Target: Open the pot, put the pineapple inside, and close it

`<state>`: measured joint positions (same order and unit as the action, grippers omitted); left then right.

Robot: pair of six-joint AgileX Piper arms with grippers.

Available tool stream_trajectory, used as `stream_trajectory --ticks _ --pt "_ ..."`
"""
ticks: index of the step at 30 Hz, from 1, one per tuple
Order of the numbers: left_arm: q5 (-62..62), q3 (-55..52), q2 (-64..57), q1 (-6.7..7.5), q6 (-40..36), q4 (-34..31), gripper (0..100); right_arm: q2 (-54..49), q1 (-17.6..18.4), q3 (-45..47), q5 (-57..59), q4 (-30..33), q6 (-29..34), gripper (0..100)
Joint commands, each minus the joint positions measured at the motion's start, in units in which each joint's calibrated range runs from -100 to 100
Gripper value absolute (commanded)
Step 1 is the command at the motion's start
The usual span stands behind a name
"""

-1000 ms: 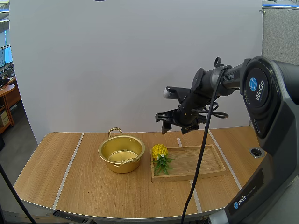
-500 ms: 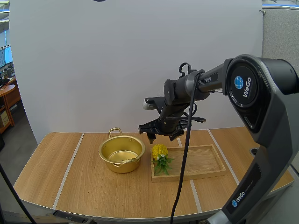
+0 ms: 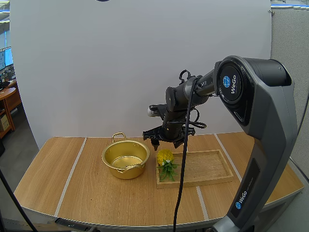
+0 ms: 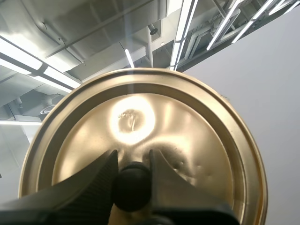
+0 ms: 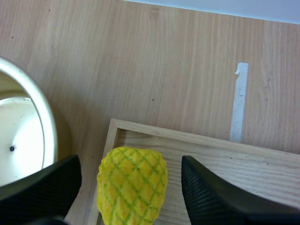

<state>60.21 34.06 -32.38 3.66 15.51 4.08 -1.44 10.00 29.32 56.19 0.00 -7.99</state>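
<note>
- Wooden table [image 3: 96,193] carries the open pot [image 3: 125,159] at its middle and a wooden tray [image 3: 207,166] toward the right edge.
- Pineapple [image 3: 165,156] lies at the tray's left end.
- Right gripper [image 3: 165,141] hovers over it, fingers spread.
- Left gripper [image 4: 132,168] is clamped on the lid [image 4: 140,122] by its knob [image 4: 132,185].
- Pineapple looks light and rigid, so pinch the yellow body, not the leaves.

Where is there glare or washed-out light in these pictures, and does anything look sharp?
Left wrist view: a bright glare patch sits on the gold lid, near its black knob. Right wrist view: the inside of the pot is washed out almost white, while the pineapple is crisp. High view: even light, a mild sheen inside the pot, no hard shadows.
</note>
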Motion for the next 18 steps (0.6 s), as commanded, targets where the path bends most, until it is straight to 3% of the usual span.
stream_trajectory --ticks 1,18 --pt "-1.89 0.40 -0.21 0.10 -0.45 -0.11 0 -0.15 0.16 -0.64 0.51 0.35 0.25 100" --pt "-1.89 0.40 -0.21 0.10 -0.45 -0.11 0 6.53 0.16 -0.64 -0.42 0.35 0.25 100"
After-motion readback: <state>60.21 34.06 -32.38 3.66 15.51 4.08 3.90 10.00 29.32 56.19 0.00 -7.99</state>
